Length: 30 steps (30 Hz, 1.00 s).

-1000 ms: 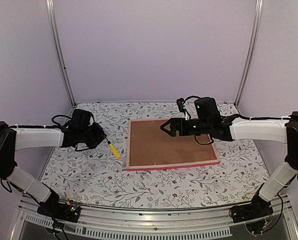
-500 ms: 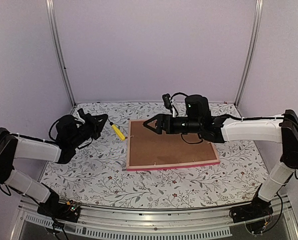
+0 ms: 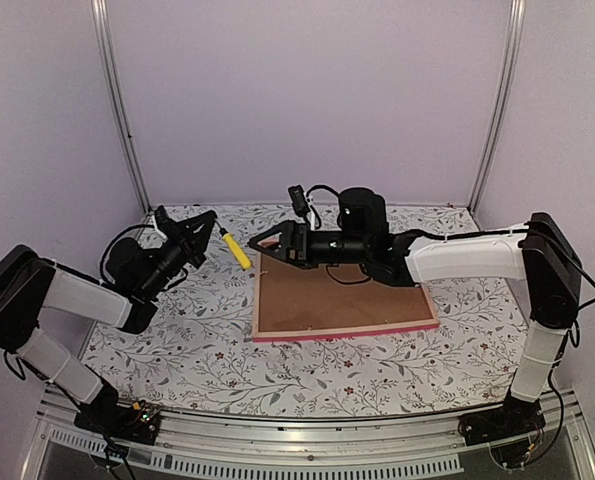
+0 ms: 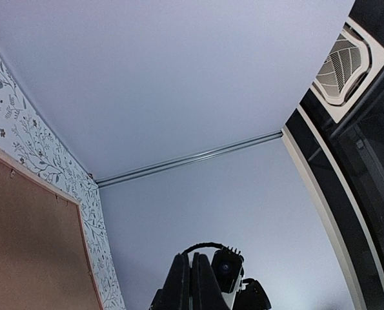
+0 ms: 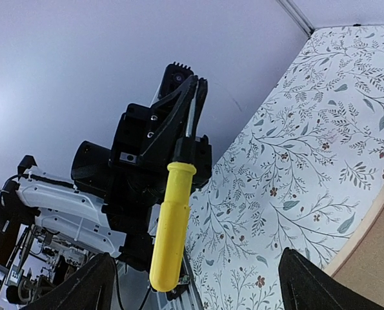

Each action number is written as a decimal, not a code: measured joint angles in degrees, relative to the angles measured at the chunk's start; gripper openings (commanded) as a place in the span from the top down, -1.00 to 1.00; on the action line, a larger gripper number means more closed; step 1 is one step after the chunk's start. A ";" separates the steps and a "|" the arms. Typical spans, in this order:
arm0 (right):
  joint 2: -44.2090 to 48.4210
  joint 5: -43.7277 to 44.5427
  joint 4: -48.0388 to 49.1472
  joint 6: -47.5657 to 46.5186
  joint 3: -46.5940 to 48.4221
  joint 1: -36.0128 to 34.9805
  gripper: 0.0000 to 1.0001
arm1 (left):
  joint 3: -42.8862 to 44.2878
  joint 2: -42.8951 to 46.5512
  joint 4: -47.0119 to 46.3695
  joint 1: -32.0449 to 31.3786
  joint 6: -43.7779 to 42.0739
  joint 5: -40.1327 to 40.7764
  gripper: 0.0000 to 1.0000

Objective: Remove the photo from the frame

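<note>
Progress: frame face down, backing board in; I see no photo out.
Left gripper: clamps screwdriver.
Right gripper: spread open.

the photo cannot be seen: the frame lies with its brown backing board facing up. the right end effector stands in front of the frame's far left corner. in the right wrist view the screwdriver tip is hidden between the left end effector's fingers.
</note>
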<state>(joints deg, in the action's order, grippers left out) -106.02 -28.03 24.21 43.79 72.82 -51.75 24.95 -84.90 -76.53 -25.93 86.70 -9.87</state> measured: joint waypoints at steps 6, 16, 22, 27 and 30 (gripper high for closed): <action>-1.99 -2.54 1.36 1.70 1.79 -1.92 -0.48 | -0.28 -1.75 -4.15 -0.42 0.76 -1.27 1.00; -3.85 -8.04 1.14 2.05 3.48 -1.88 -0.35 | -0.24 -2.27 -5.84 -0.66 0.79 -3.89 1.00; -4.57 -10.69 -0.79 0.52 5.60 -1.88 -0.19 | -0.17 -3.02 -5.88 -1.31 0.81 -5.14 1.00; -4.87 -12.48 -2.32 -0.90 7.02 -1.88 0.07 | -0.13 -3.08 -5.92 -1.73 0.81 -5.99 1.00; -4.94 -13.11 -3.19 -1.40 7.37 -1.88 0.27 | 0.13 -3.32 -5.92 -1.92 0.83 -6.23 1.00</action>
<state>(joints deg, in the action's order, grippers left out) -110.96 -41.15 21.02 42.39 80.18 -53.63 25.08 -88.23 -82.46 -27.86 87.53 -16.10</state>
